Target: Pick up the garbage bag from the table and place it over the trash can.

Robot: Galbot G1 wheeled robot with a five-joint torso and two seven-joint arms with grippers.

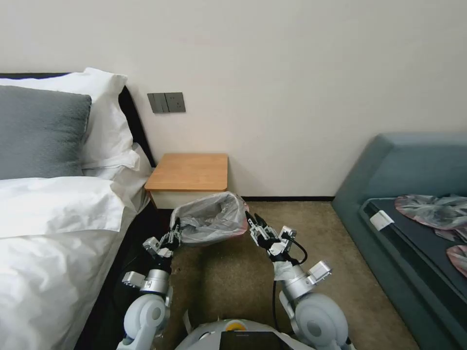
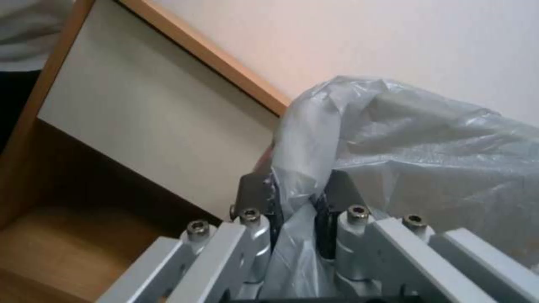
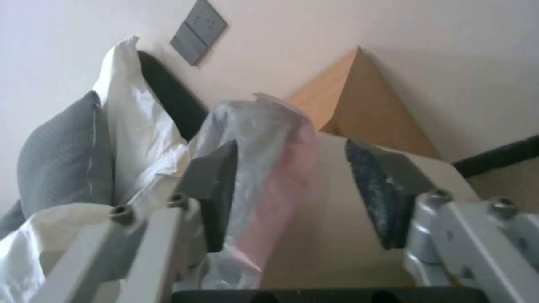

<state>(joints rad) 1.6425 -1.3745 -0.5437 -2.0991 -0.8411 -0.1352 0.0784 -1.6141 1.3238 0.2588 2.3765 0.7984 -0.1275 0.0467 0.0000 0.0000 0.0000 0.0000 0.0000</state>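
The garbage bag (image 1: 209, 216), crinkly grey plastic with a pink rim, hangs spread open between my two grippers just in front of the table (image 1: 189, 170), low over the carpet. My left gripper (image 1: 174, 228) is at the bag's left edge. In the left wrist view it (image 2: 297, 198) is shut on a fold of the bag (image 2: 404, 139). My right gripper (image 1: 254, 221) is at the bag's right edge. In the right wrist view it (image 3: 289, 168) is open, and the pink rim (image 3: 281, 168) lies against one finger (image 3: 216, 193). The trash can is hidden.
A bed with white linen (image 1: 53, 218) and pillows lies close on the left. A blue sofa (image 1: 408, 194) on the right carries flatter grey-and-pink bags (image 1: 433, 211). Bare carpet (image 1: 228, 272) lies between them. The table's drawer front (image 2: 140, 113) is just behind the bag.
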